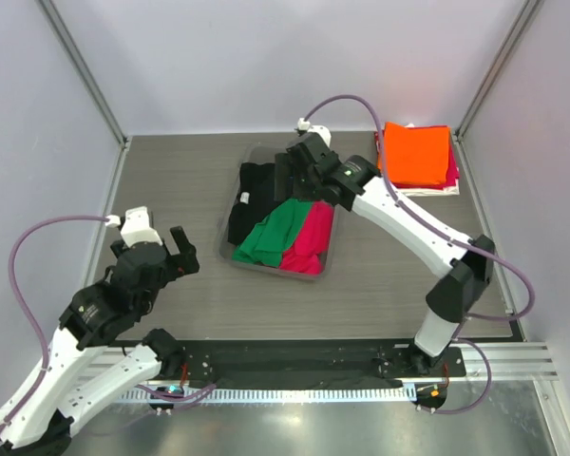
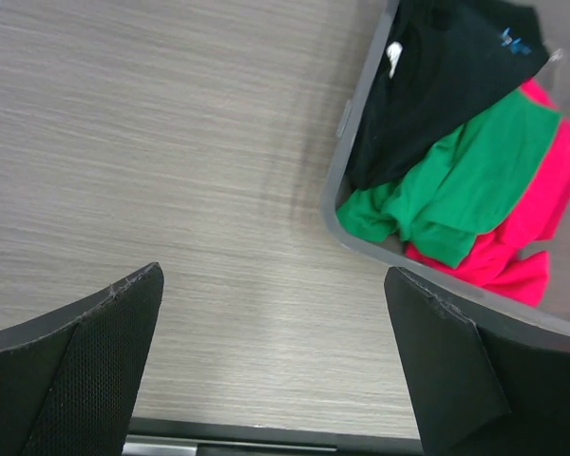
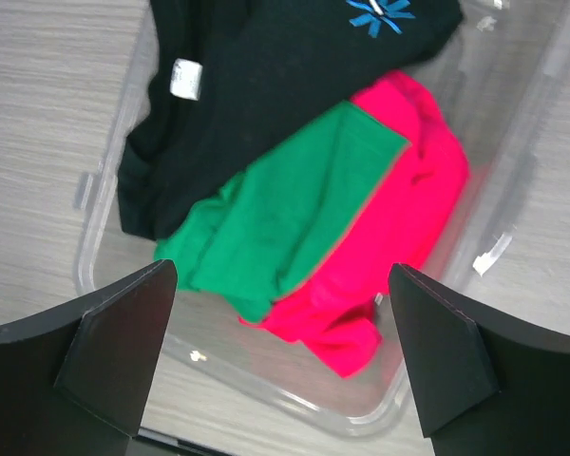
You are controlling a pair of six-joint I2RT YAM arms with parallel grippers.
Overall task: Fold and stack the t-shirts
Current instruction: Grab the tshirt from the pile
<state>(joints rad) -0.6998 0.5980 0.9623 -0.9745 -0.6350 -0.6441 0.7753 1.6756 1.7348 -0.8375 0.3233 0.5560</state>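
Three crumpled shirts point(image 1: 277, 228) fill a clear, rectangular plastic bin point(image 2: 332, 190).

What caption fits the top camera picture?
Right claw hovers over a bin of loose shirts.

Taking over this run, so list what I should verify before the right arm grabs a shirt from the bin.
1. Right fingers open over the bin: ok.
2. Green shirt exposed: ok.
3. Green shirt free of black shirt and pink shirt: cannot tell.
4. Left fingers open, off the bin: ok.
5. Bare table beside the bin for folding: ok.
6. Orange stack tidy at far right: ok.
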